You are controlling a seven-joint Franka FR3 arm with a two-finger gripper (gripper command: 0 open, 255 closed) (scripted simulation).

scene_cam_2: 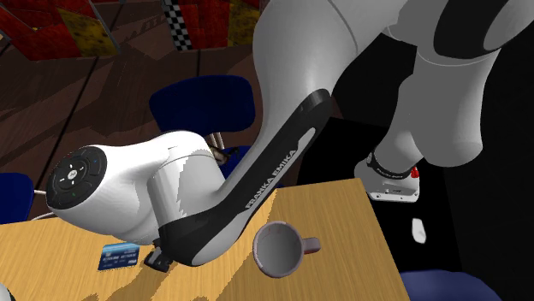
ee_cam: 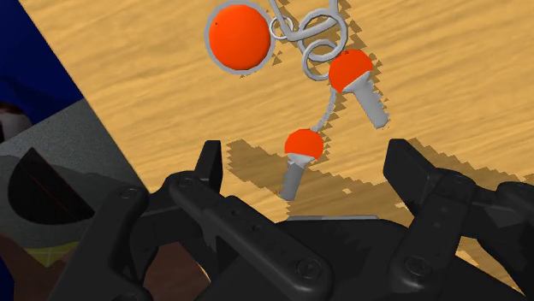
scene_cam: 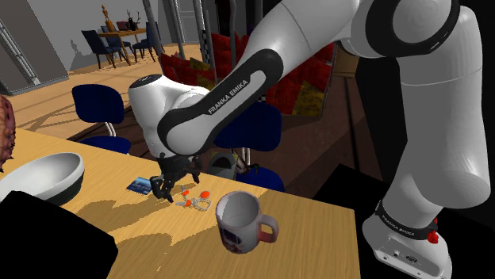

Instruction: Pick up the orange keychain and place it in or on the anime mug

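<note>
Black two-finger gripper (ee_cam: pixel 306 158) spread wide, low over the orange-and-silver keychain (ee_cam: pixel 349 70) lying on the wooden table (ee_cam: pixel 462 77) (nothing pinched yet). Best to centre on one orange-headed key, drop straight, then close. The white printed mug (scene_cam: pixel 238 220) stands near.

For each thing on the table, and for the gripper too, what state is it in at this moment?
gripper: open, on either side of one key, not touching it.
orange keychain: lying flat on the table, not held.
mug: upright, empty.
white bowl: upright on the table.
blue card: lying flat.
</note>
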